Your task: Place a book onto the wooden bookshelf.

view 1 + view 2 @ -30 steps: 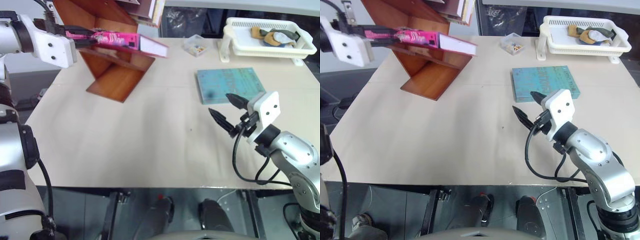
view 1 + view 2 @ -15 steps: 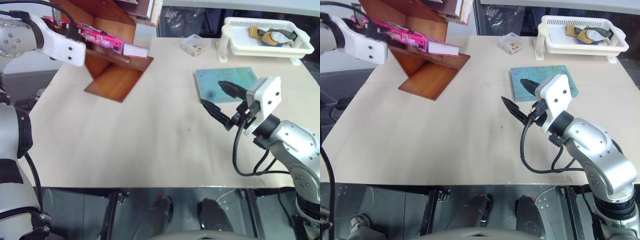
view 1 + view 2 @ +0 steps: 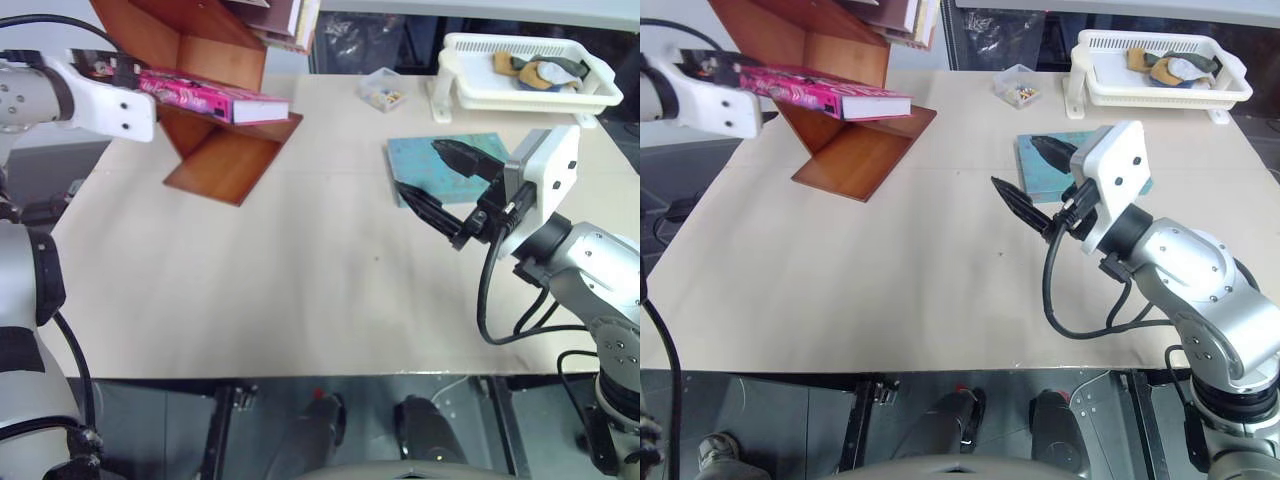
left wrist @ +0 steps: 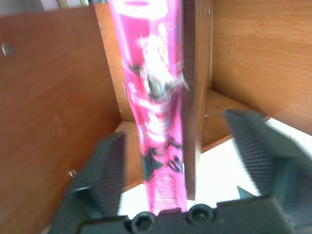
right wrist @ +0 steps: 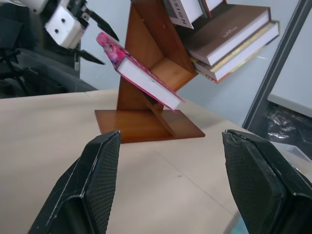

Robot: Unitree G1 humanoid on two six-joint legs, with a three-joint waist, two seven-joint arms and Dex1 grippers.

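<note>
Pink book [image 3: 205, 97] lies on a sloped board of the wooden bookshelf [image 3: 225, 150], in the lower angled compartment, white page edges facing the bench [image 3: 300, 270] middle, one end sticking out past the board. Left gripper [image 4: 180, 165] at the book's spine end, fingers [image 4: 109, 168] spread wide on either side of the spine, not touching it. Right gripper [image 3: 1032, 180] hangs above the bench near the teal book [image 3: 440, 165], fingers spread, nothing between them. Other books [image 5: 229, 34] stacked in an upper compartment. White basket [image 3: 525, 75] and a small clear box [image 3: 383, 92] at the far edge.
</note>
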